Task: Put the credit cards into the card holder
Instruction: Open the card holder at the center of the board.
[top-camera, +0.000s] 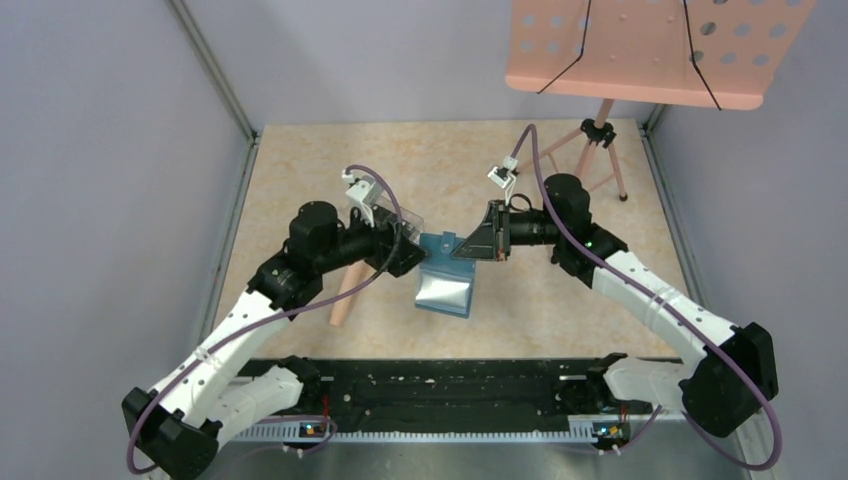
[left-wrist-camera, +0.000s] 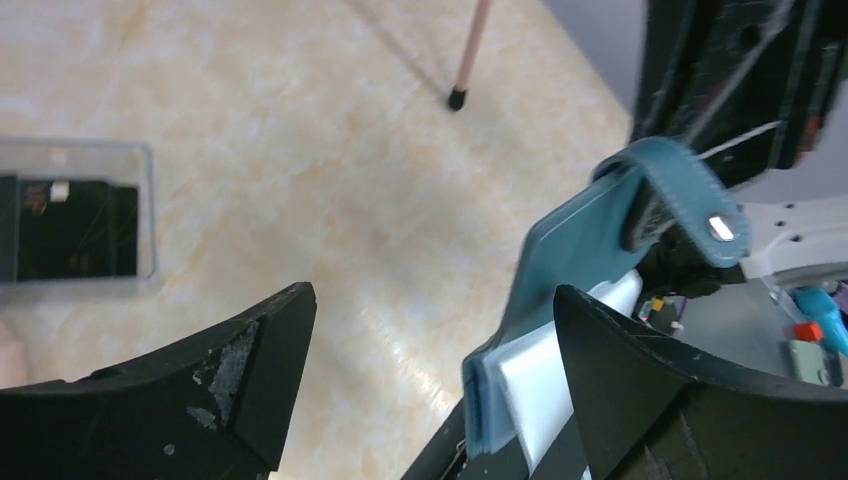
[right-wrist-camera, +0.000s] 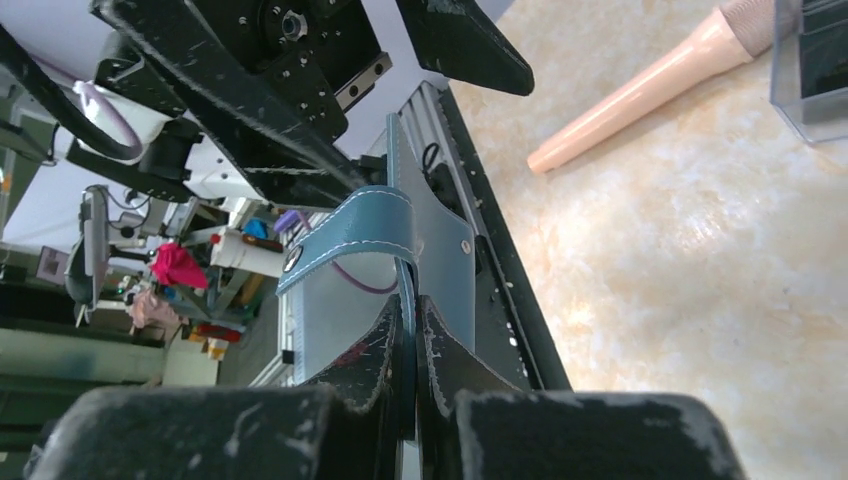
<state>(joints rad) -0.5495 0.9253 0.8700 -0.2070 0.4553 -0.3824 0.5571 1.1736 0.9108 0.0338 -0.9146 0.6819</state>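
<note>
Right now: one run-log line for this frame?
right fingers: shut on card holder | left fingers: open, close to it | credit cards: in clear box | inserted: none seen

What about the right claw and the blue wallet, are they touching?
Touching. The right wrist view shows the right gripper shut on the card holder, with the wallet's edge pinched tight and no gap showing.

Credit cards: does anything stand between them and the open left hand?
The credit cards lie inside the clear plastic box, so its walls ring them; whether it has a lid I cannot tell. Otherwise only table shows between the box and the left hand.
</note>
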